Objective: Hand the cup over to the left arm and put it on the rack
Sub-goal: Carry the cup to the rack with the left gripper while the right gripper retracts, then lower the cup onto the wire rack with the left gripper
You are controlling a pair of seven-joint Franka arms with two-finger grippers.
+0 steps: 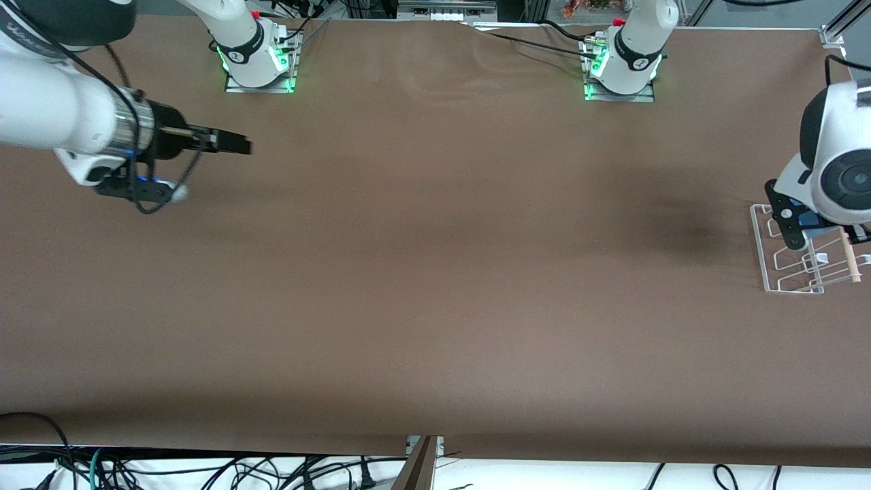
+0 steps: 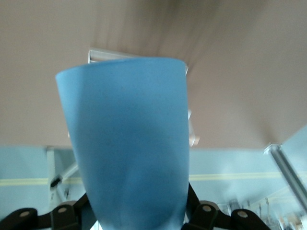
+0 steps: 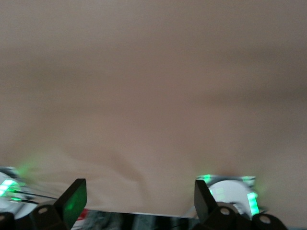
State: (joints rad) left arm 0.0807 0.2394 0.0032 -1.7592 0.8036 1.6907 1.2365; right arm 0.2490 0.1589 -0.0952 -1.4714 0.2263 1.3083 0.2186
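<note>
The light-blue cup [image 2: 127, 148] fills the left wrist view, and the black fingers [image 2: 204, 213] of my left gripper [image 2: 142, 213] are shut on its lower part. In the front view only a sliver of the cup [image 1: 811, 219] shows under the left arm's wrist. My left gripper [image 1: 801, 223] hangs over the white wire rack [image 1: 793, 290] at the left arm's end of the table. A light wooden rod [image 1: 849, 257] lies across the rack. A piece of the rack [image 2: 103, 54] shows past the cup's rim. My right gripper [image 1: 231, 143] hovers open and empty over bare table at the right arm's end, fingers [image 3: 72, 201] wide apart.
The brown table cloth [image 1: 435, 272] spans the whole view. Both arm bases [image 1: 258, 61] [image 1: 622, 68] stand with green lights along the edge farthest from the front camera. Loose cables [image 1: 204, 473] hang below the nearest edge. A metal frame post [image 1: 833, 30] stands at the corner.
</note>
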